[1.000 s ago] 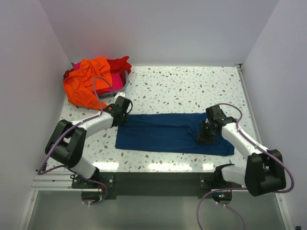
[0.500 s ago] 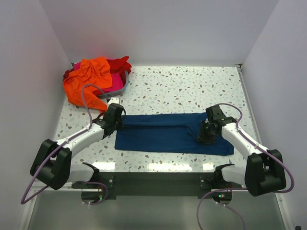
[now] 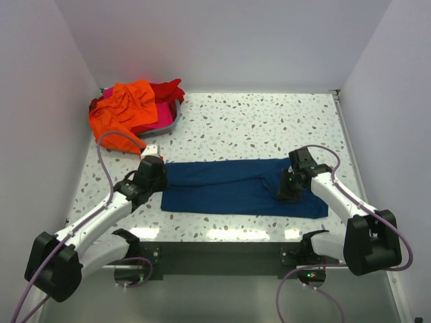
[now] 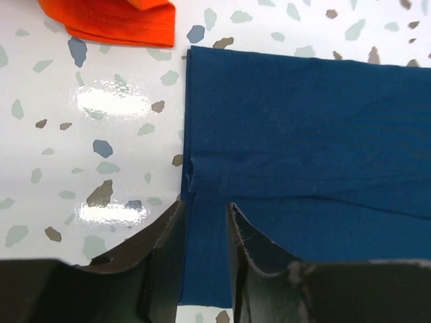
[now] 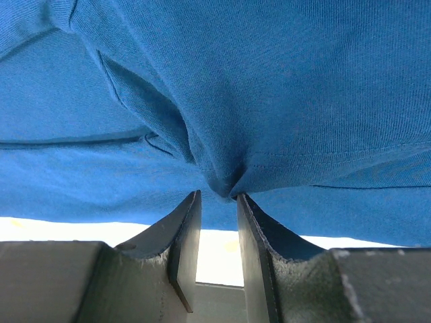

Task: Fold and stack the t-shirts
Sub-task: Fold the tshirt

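The navy blue t-shirt [image 3: 229, 187] lies folded into a long strip across the near middle of the table. My left gripper [image 3: 156, 176] hovers over its left edge [image 4: 195, 134], jaws a narrow gap apart, with flat cloth showing between them [image 4: 204, 202]. My right gripper [image 3: 288, 192] is part open at a puckered fold of the navy shirt [image 5: 217, 194] near its right end. The orange t-shirt [image 3: 124, 111] is heaped at the back left, and one corner shows in the left wrist view [image 4: 114, 23]. Red [image 3: 168, 91] and magenta [image 3: 161, 121] shirts lie under it.
A grey tray [image 3: 176, 120] at the back left corner holds the heap of shirts. White walls enclose the speckled table [image 3: 269, 121] on three sides. The table's near edge meets a dark rail [image 3: 222, 252] by the arm bases.
My left gripper has moved from the shirt's far left corner toward me along its left edge. The right gripper has stayed in place, and the navy shirt's upper layer has been drawn toward me at its left end.
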Tool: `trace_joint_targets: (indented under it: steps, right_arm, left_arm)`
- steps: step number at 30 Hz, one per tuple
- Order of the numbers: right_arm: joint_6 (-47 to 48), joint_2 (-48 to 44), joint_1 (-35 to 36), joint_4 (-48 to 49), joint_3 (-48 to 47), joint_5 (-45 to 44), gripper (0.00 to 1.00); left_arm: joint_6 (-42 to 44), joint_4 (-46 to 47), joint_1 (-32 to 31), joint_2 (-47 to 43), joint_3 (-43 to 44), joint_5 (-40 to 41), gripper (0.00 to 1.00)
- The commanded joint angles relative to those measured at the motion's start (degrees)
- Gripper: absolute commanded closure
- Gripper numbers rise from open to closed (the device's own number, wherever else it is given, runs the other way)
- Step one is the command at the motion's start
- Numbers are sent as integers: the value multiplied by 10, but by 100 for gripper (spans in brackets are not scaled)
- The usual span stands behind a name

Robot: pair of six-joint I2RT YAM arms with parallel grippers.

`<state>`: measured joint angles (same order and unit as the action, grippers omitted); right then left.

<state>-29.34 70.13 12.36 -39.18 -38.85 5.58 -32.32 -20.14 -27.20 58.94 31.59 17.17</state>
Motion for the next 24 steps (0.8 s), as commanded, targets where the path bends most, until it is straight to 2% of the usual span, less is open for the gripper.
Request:
trace_joint_targets:
  steps: [1, 5, 8, 9, 13, 15, 20, 24]
  right_arm:
    - [10, -2, 4, 3, -7, 7, 68]
    - [16, -11, 3, -16, -24, 5, 67]
    - [18, -21, 3, -34, -41, 4, 62]
    - [19, -24, 3, -43, -54, 2, 54]
    - [24, -22, 2, -74, -103, -14, 36]
    - [24, -18, 2, -84, -132, -43, 31]
    - [25, 35, -14, -71, -176, -63, 28]
    - [27, 104, -30, -31, -191, -57, 28]
  left_arm:
    - [-19, -16, -4, -36, 9, -12, 64]
    - [-13, -6, -4, 8, 50, -15, 64]
    - [-8, 11, -6, 57, 78, -20, 64]
    - [-7, 27, -7, 79, 87, -27, 64]
    - [-16, 65, -24, 138, 108, -38, 64]
    - [-20, 86, -38, 165, 116, -38, 65]
    - [-30, 132, -50, 249, 127, -58, 65]
    - [-22, 146, -49, 291, 122, -35, 66]
